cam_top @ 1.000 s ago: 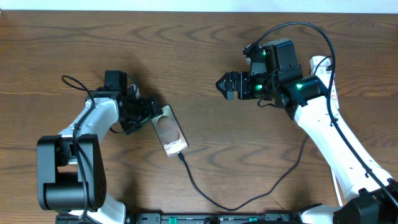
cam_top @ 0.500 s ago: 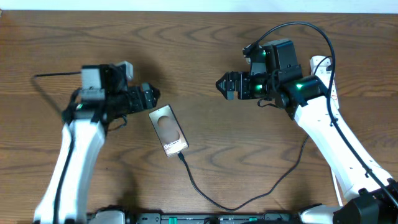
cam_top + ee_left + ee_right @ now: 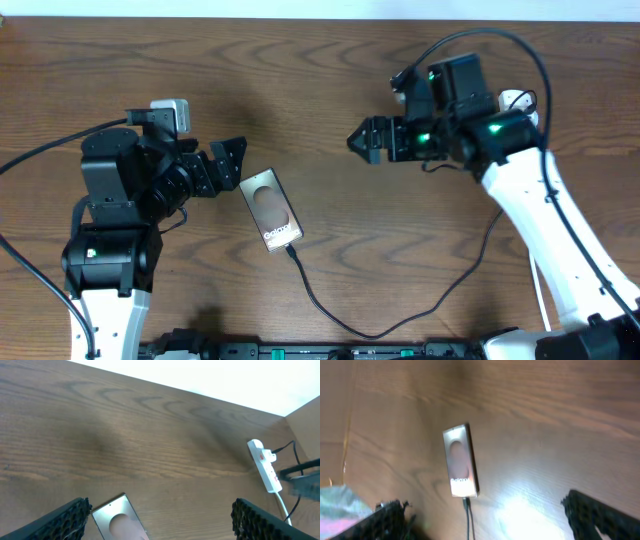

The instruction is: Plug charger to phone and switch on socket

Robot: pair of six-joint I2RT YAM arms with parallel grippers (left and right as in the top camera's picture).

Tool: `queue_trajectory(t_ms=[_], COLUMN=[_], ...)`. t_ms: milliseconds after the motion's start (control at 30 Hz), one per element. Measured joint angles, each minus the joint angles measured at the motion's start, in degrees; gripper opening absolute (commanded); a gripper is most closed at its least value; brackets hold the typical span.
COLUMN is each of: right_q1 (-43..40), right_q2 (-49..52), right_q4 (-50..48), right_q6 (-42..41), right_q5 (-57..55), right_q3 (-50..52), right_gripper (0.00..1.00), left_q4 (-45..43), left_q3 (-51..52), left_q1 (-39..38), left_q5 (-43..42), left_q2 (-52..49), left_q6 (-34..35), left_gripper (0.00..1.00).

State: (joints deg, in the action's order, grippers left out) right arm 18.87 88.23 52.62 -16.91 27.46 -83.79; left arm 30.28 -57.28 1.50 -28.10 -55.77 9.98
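Charger (image 3: 330,312) looks seated in phone (image 3: 272,210); left pincer (image 3: 232,163), right pincer (image 3: 360,139) wide, empty. Next we press socket (image 3: 263,465) switch.

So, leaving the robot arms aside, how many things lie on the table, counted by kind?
Phone: 1
Charger cable: 1
Power strip: 1
Total: 3

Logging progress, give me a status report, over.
Left gripper, right gripper open, empty. Charger tip at phone end. Socket untouched, switch unreadable. Nothing blocking.
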Motion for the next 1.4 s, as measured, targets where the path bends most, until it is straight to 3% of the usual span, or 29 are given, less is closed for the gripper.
queue_trajectory(t_ms=[200,400,600,767,1067,1400], right_q1=[-7.23,-20.17,-37.4,-46.93,-50.14,-50.14], right_q2=[-0.24,-0.72,-0.72,2.4,19.98,29.2], right_q4=[16.0,21.79,24.61,25.9,23.41,20.04], right_q6=[5.35,8.61,14.88,20.52,32.65,34.53], right_q5=[-2.12,-4.66,-2.01,1.95,7.98,7.45], right_q3=[-13.73,-22.73,-24.17,-24.28,-24.48,-24.48], right_gripper=[0.99,0.99,0.99,0.99,0.99,0.99], left_q4=[0.5,0.59,0.59,0.59,0.61,0.59], left_q3=[0.0,0.0,0.0,0.0,0.0,0.0], left_q1=[0.0,0.0,0.0,0.0,0.0,0.0], left_q5=[0.07,0.17,0.17,0.17,0.17,0.17], left_q2=[-0.55,-1.53,-2.32,-2.71,-2.86,-2.91], left_q6=[0.0,0.0,-0.02,-0.02,-0.02,-0.02], left_gripper=[0.92,0.92,0.92,0.92,0.92,0.92])
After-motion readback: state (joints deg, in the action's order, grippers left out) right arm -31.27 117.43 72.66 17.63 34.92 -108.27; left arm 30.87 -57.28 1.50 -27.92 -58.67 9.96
